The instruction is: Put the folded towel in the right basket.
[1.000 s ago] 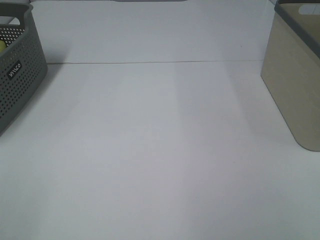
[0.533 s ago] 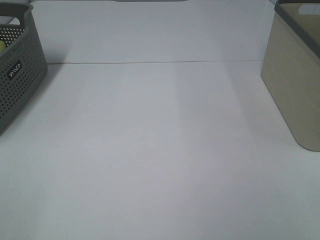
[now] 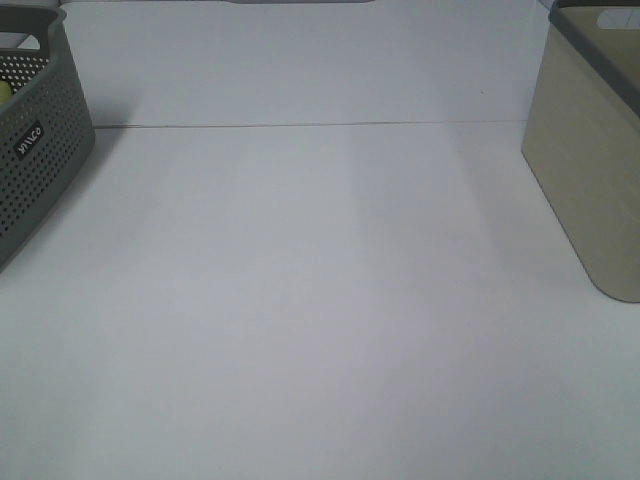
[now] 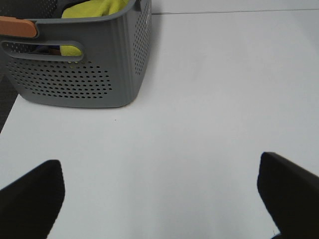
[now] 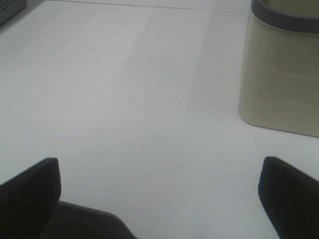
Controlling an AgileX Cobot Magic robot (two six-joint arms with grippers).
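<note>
A yellow folded towel (image 4: 92,9) lies inside the grey perforated basket (image 4: 79,74) on the left; a sliver of it (image 3: 5,88) shows in the exterior view, where the grey basket (image 3: 40,150) stands at the left edge. The beige right basket (image 3: 590,170) stands at the right edge and also shows in the right wrist view (image 5: 281,74). My left gripper (image 4: 159,199) is open and empty, over bare table short of the grey basket. My right gripper (image 5: 159,196) is open and empty, short of the beige basket. Neither gripper shows in the exterior view.
An orange handle-like object (image 4: 17,26) rests on the grey basket's rim. A thin seam (image 3: 310,125) runs across the white table (image 3: 320,300) between the two baskets.
</note>
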